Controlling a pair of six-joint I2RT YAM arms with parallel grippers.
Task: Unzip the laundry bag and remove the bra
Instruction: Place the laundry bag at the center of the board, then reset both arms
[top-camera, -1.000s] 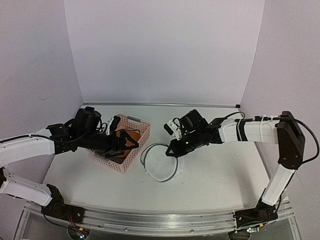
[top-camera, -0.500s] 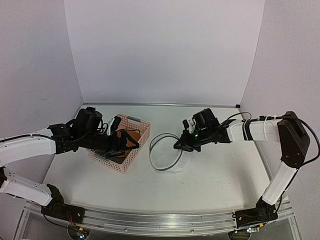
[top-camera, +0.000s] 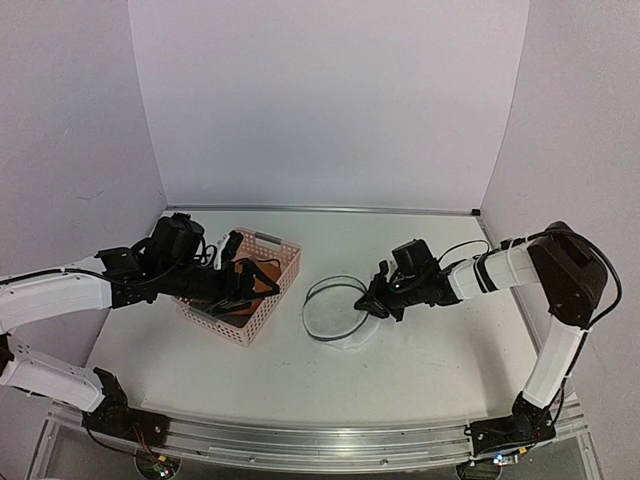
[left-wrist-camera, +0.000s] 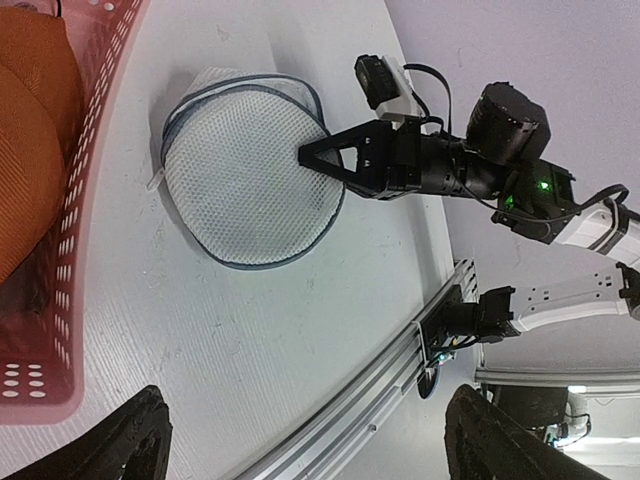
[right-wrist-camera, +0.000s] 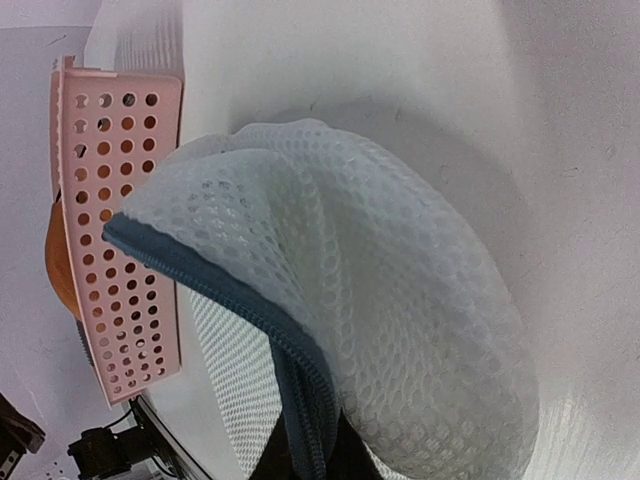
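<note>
Beside the basket (left-wrist-camera: 60, 250), right fingers (left-wrist-camera: 340, 140) pinch the laundry bag (left-wrist-camera: 240, 190); left wrist view shows left fingers (left-wrist-camera: 130, 440) spread.

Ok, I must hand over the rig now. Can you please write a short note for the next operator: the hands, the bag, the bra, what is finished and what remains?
Left hand: open, holding nothing, over the pink basket.
Right hand: shut on the rim of the laundry bag, on the side away from the basket.
Laundry bag: lies flattened on the table beside the basket; nothing orange shows through its mesh.
Bra: lies inside the pink basket, out of the bag.
Done: the bra appears to be removed.
Left: probably only to release the bag and draw both arms back.
</note>
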